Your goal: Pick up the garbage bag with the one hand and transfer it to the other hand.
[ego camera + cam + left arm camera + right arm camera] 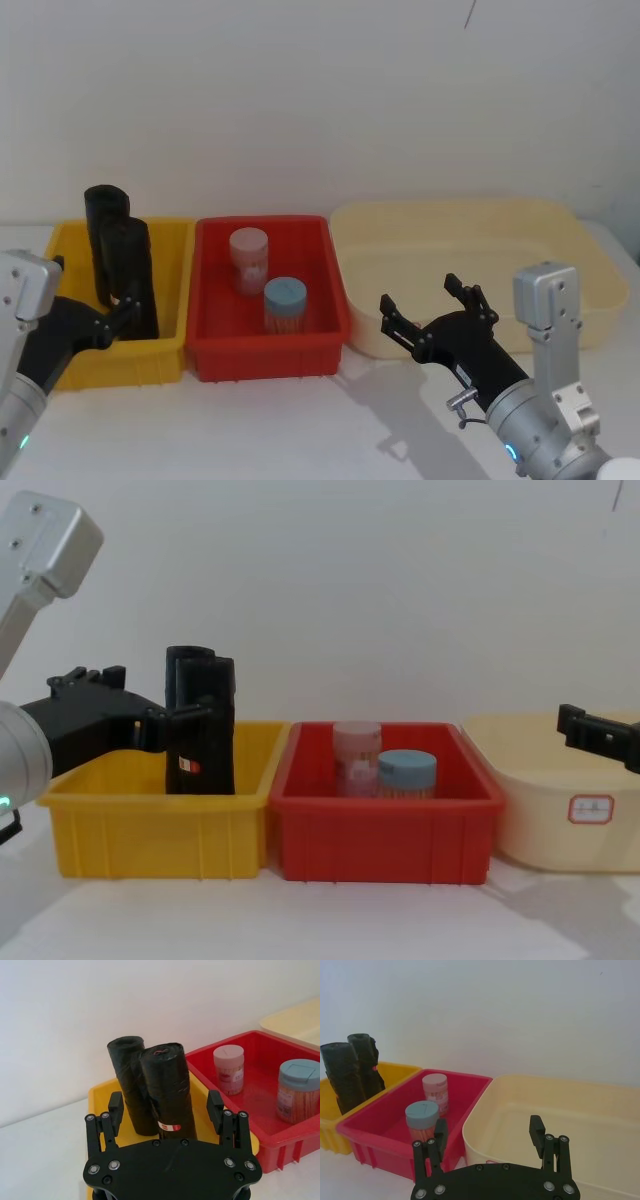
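So the left claw (pixel 165 1103) is spread wide apart and lined up on the garbage bag (pixel 169 1085). The bag stands upright in the yellow bin (pixel 98 1093), straight ahead of the claw and framed between its two fingers. The little red-and-white label (pixel 169 1126) sits low on the side facing the claw. A second, wrinkled roll (pixel 125 1060) stands just beyond the bag from the claw, touching it. Honestly, from the side camera I can't tell if a fingertip is already brushing the bag or just sitting in front of it. Very close either way.

The right claw (pixel 430 305) is spread apart too, with nothing in it. It hovers over the desk (pixel 300 430) just in front of the cream tub (pixel 450 235). It's well apart from the left claw, and the red bin (pixel 270 358) lies between them.

Handling-wise, my guess is that it's a roll of thin plastic, so it's light, a bit squashy under the pads and fairly slick. I'd pinch it around the middle, above the label. Go firm enough that it doesn't slide, and keep clear of the wrinkled roll. That leaves the top end free for the right claw to take.
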Available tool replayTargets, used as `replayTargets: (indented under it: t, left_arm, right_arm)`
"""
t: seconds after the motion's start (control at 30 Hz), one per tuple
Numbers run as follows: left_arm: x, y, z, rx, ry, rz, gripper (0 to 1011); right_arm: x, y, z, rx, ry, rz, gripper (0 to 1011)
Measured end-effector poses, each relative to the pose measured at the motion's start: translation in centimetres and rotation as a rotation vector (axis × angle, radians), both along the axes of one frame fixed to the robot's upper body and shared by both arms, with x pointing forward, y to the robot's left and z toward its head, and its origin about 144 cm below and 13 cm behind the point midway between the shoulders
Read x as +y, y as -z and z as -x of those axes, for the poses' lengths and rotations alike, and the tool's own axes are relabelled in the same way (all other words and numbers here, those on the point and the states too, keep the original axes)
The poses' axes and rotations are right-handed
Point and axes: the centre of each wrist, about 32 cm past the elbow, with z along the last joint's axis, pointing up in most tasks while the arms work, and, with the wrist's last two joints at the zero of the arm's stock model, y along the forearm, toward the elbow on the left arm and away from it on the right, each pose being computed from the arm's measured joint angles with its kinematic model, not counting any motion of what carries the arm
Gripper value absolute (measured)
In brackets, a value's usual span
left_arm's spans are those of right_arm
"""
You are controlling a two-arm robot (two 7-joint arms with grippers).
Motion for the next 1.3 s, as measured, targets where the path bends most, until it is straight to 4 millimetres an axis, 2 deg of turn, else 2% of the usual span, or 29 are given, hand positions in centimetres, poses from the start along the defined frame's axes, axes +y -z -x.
replayTargets:
  t: [0.43,0.97,1.3]
  left_arm:
    - [0.6,0.1,-2.1,0.042,0.034,0.005,1001]
    - [0.4,0.5,-5.0,0.059,0.094,0.048,1001]
    - [0.2,0.7,-6.1,0.063,0.119,0.067,978]
  right_arm:
    - [0.0,0.0,0.0,0.0,0.0,0.0,1001]
    - [0.0,0.0,0.0,0.0,0.0,0.0,1000]
    - [0.0,0.0,0.0,0.0,0.0,0.0,1000]
